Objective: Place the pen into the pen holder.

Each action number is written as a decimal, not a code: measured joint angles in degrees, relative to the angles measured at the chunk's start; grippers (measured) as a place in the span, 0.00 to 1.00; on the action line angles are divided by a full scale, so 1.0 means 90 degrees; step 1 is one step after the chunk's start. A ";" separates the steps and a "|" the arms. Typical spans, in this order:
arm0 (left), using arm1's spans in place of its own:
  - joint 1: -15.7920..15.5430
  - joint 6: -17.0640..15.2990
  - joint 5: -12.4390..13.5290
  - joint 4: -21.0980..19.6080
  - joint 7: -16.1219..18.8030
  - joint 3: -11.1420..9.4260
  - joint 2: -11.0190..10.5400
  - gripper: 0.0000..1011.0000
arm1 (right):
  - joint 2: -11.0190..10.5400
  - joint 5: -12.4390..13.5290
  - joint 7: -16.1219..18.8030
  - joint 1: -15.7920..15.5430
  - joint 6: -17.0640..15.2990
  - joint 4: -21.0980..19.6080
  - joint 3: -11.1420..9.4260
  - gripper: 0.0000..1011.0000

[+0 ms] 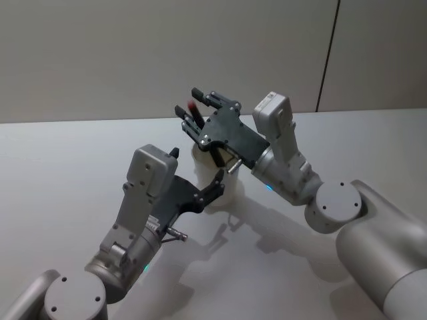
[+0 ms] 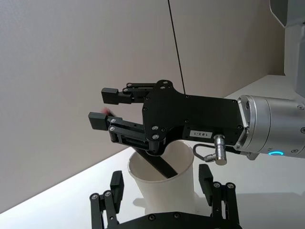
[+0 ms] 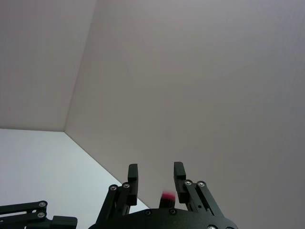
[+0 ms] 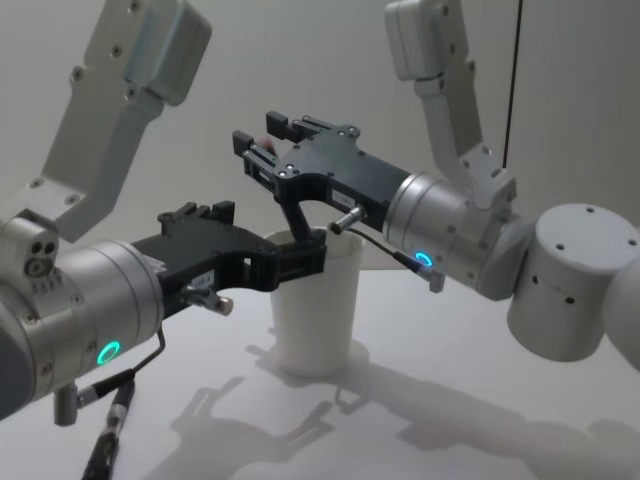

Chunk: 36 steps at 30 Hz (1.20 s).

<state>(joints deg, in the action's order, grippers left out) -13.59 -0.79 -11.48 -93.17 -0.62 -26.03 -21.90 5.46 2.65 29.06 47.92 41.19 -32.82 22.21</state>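
The pen holder (image 2: 167,195) is a white paper cup standing upright on the table (image 1: 67,167). The pen (image 2: 161,166), black with a red upper end (image 1: 192,107), leans inside the cup. Its upper part runs up between the fingers of my right gripper (image 2: 104,107), which hangs open just above the rim and does not clamp it. My left gripper (image 1: 197,164) is open, one finger (image 2: 116,186) on each side of the cup with a small gap to its wall. The chest view shows the cup (image 4: 315,320) from the side, below both grippers.
A plain wall (image 1: 200,47) rises behind the table's far edge. White tabletop spreads to the left and front of the cup. A cable (image 4: 110,430) hangs from my left arm near the table's front.
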 joint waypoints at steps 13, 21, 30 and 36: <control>0.0000 0.0000 0.0000 0.0000 0.0000 0.0000 0.0000 0.99 | -0.0001 -0.0014 -0.0014 0.0021 0.0036 0.0024 -0.0010 0.80; 0.0000 0.0000 0.0000 0.0000 0.0000 0.0000 0.0000 0.99 | -0.0034 -0.0009 -0.0024 -0.0051 -0.0010 -0.0133 -0.0013 0.99; 0.0000 0.0000 0.0000 0.0000 0.0000 0.0000 0.0000 0.99 | -0.0219 -0.0059 -0.0341 -0.0497 -0.0348 -0.1012 -0.0019 0.99; 0.0000 0.0000 0.0000 0.0000 0.0000 0.0000 0.0000 0.99 | -0.0395 -0.0124 -0.0723 -0.0917 -0.0681 -0.1799 -0.0024 0.99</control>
<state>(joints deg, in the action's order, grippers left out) -13.59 -0.79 -11.48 -93.18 -0.63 -26.03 -21.89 1.90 1.53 22.55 39.67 35.07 -49.00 22.00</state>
